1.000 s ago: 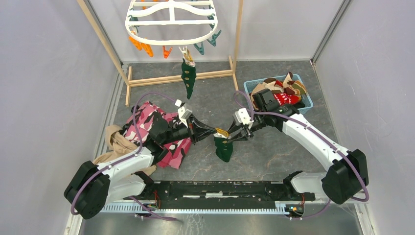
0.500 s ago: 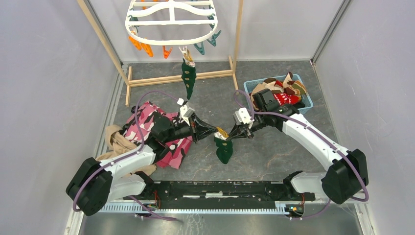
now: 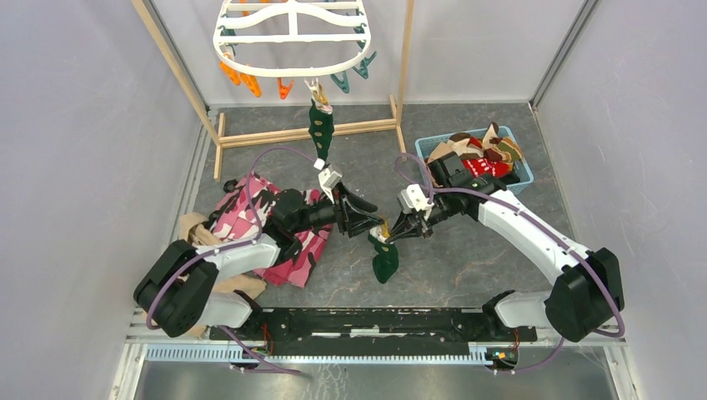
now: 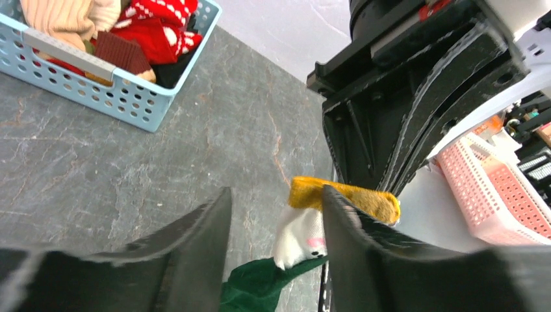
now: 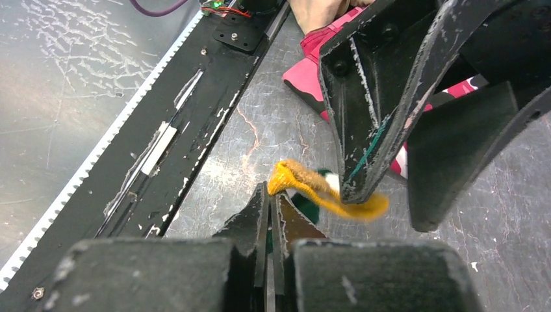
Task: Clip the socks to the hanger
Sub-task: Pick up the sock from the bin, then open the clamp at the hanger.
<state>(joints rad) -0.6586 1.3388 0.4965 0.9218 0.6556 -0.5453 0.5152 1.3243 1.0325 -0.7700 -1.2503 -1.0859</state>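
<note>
A dark green sock with a yellow cuff hangs over the table centre from my right gripper. That gripper's jaws are shut on the cuff's edge. My left gripper is open beside it, with one finger against the cuff and the other finger apart. The sock's white patch shows between them. The white hanger hangs at the back, with another green sock clipped to its front edge.
A blue basket of mixed socks stands at the right, also seen as the basket in the left wrist view. A pink camouflage garment and a tan cloth lie left. The wooden stand base crosses the back.
My left gripper has opened and let go of the sock's cuff, shifting right and back. My right gripper has shut on the cuff and now carries the sock.
</note>
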